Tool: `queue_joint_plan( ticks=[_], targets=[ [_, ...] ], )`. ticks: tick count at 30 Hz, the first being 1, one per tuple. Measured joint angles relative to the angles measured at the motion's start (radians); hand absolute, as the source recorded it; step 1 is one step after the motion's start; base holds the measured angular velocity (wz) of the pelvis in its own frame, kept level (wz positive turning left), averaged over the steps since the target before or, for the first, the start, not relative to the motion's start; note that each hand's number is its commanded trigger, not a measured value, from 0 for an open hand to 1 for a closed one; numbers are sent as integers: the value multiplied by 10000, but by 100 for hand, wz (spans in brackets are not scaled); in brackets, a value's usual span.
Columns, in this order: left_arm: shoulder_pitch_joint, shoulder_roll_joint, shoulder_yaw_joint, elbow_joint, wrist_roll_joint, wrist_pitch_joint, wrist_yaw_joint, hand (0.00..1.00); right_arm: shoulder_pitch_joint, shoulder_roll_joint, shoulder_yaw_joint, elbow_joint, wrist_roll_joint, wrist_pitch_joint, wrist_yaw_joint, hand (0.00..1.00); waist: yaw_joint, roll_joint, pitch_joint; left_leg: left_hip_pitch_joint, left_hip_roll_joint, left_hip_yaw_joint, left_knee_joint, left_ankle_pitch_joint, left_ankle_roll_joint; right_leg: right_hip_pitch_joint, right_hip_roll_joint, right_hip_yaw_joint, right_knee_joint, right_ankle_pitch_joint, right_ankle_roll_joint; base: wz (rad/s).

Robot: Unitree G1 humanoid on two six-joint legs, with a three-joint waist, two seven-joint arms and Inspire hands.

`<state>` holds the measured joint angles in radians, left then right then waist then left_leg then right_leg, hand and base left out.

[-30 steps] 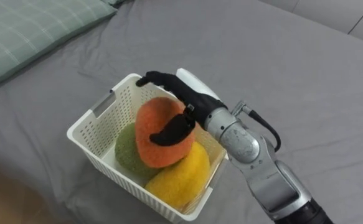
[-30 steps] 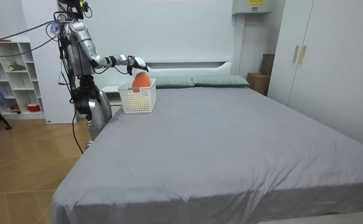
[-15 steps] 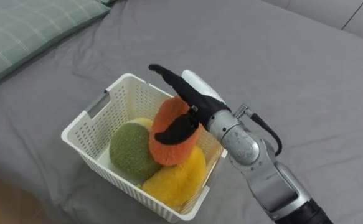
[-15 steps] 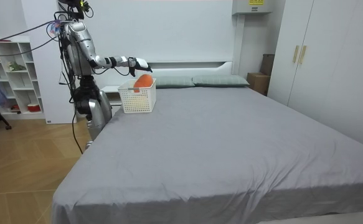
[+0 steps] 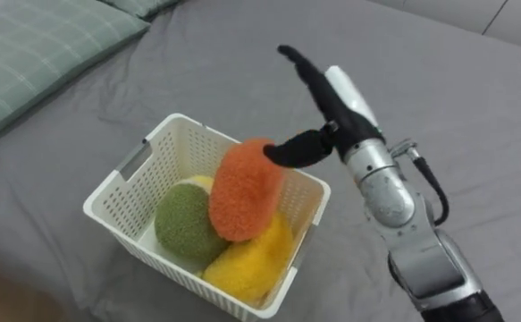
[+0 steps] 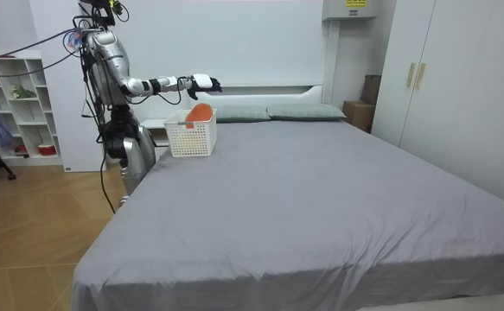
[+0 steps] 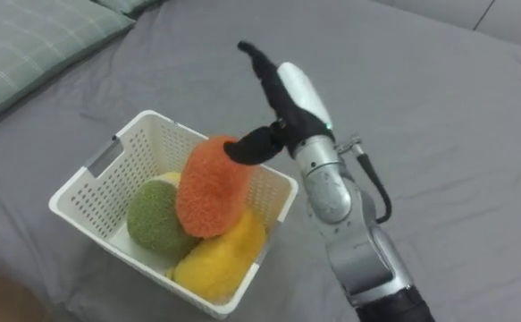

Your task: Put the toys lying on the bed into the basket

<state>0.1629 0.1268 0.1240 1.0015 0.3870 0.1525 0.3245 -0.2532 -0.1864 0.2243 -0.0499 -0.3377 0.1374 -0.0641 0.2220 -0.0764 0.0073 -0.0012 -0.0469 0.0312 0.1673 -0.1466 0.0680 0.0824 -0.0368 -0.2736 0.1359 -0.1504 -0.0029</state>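
Up goes the right hand (image 5: 336, 107), off the orange toy (image 5: 242, 188); its fingers are straight and hold nothing. Far to its left lies a pillow (image 5: 37, 45). Just below-left, the white basket (image 5: 108, 190) holds a green toy (image 5: 184, 224), the orange toy and a yellow toy (image 5: 247, 259). I think this drop is done. Next comes drawing the hand back. Nothing blocks the hand.
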Motion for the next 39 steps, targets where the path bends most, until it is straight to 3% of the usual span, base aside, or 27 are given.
queue_joint_plan(
  ticks=[1,5,9,11,15,18,20,29,34,39],
  targets=[
    [71,1,41,16,-18,-44,0,0,104,-119,-334,-30,285,-191,-263,0,-100,4,-7,94,13,76,-6,1,1,42,1,66,7,0,0,-18],
    [484,0,564,16,-31,-301,49,0,1253,-483,-1359,-799,815,-515,-925,0,-593,31,-164,304,33,286,-166,2,5,83,4,303,36,0,1,-16],
    [562,26,685,190,-66,-546,189,0,1995,-567,-2203,-935,1572,-874,-1402,0,-1160,174,-56,484,82,573,-223,-14,14,147,37,629,127,0,1,-22],
    [596,29,692,189,-41,-803,249,0,2452,-571,-2792,-935,2214,-985,-1790,0,-1434,226,-62,457,130,763,-213,-75,10,49,64,819,170,-3,7,-27],
    [589,19,692,191,-43,-964,363,0,3064,-575,-3685,-924,3229,-1122,-2300,0,-1879,237,-71,507,181,927,-189,-88,-12,9,116,999,175,0,5,-15],
    [605,20,692,189,-50,-1131,508,0,3633,-572,-4227,-633,3327,-1653,-2937,0,-2175,242,-86,583,215,1084,-190,-96,-29,-78,153,1166,175,1,3,-17],
    [609,26,688,193,-192,-1192,606,0,4016,-528,-4324,88,3338,-1835,-3338,0,-2228,250,-89,663,260,1305,-292,-111,-51,-99,200,1369,172,15,-13,-25],
    [477,83,566,559,-811,-1272,617,0,5053,2,-4347,3351,4335,-1906,-4341,0,-2631,344,-107,656,273,1331,-356,-153,-78,-140,233,1459,162,12,-11,-3],
    [488,90,424,577,-921,-1325,605,0,5076,37,-4035,5925,6000,-2144,-4153,0,-2670,423,-114,660,274,1327,-342,-160,-75,-96,231,1466,160,11,-10,0],
    [764,65,448,571,-1008,-1549,571,0,5321,222,-4032,9110,7389,-2082,-3440,0,-2687,457,-86,801,232,1289,-322,-259,-64,49,196,1454,140,-153,-18,3]
  ],
)
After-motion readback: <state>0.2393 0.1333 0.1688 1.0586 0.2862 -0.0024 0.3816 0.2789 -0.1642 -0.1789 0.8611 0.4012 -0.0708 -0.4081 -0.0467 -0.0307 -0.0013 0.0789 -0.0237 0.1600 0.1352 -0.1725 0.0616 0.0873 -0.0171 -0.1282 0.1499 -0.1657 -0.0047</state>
